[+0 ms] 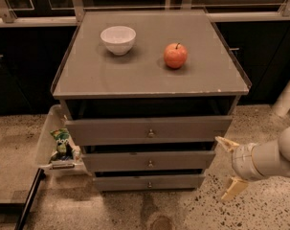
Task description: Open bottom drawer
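The bottom drawer (149, 181) is the slimmest grey front, lowest on the cabinet, with a small round metal knob (150, 184) at its centre. Its front stands about in line with the two larger drawer fronts above. My gripper (230, 168) is at the lower right, just right of the cabinet's right side, level with the middle and bottom drawers. Its two cream fingers are spread apart and hold nothing. One fingertip (224, 143) points at the cabinet, the other (233, 189) hangs lower.
On the cabinet top (135, 80) stand a white bowl (118, 39) and a red apple (175, 55). A clear bin (51, 143) with a green snack bag (62, 143) hangs at the cabinet's left. Dark cabinets stand behind. A white post (288, 97) rises at the right over speckled floor.
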Controlling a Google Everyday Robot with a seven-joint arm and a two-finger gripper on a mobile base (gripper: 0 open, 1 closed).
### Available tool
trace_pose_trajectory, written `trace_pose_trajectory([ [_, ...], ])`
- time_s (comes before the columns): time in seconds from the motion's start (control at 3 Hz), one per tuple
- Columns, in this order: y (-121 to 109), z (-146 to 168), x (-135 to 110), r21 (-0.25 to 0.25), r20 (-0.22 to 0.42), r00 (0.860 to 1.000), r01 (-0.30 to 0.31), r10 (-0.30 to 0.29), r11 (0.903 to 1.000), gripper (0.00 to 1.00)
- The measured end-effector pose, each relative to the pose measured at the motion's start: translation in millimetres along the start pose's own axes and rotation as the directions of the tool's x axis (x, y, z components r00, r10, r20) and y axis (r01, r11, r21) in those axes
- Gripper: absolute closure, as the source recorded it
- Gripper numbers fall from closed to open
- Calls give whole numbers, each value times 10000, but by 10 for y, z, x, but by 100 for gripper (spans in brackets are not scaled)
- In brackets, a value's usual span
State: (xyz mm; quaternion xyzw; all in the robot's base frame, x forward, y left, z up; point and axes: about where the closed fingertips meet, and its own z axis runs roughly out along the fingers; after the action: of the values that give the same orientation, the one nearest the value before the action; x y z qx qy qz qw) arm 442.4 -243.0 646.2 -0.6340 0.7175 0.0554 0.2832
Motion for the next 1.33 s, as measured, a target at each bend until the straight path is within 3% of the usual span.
trace_pose_trajectory([
  [0.33,-14,469,249,252,625,9977,241,-256,9994,0],
  [0.67,16,557,260,91,717,9972,222,-228,9997,0],
  [1.0,189,1010,396,-187,572,9954,775,-763,9968,0],
  [1.33,332,1544,661,-39,488,9865,1566,-1562,9877,0],
])
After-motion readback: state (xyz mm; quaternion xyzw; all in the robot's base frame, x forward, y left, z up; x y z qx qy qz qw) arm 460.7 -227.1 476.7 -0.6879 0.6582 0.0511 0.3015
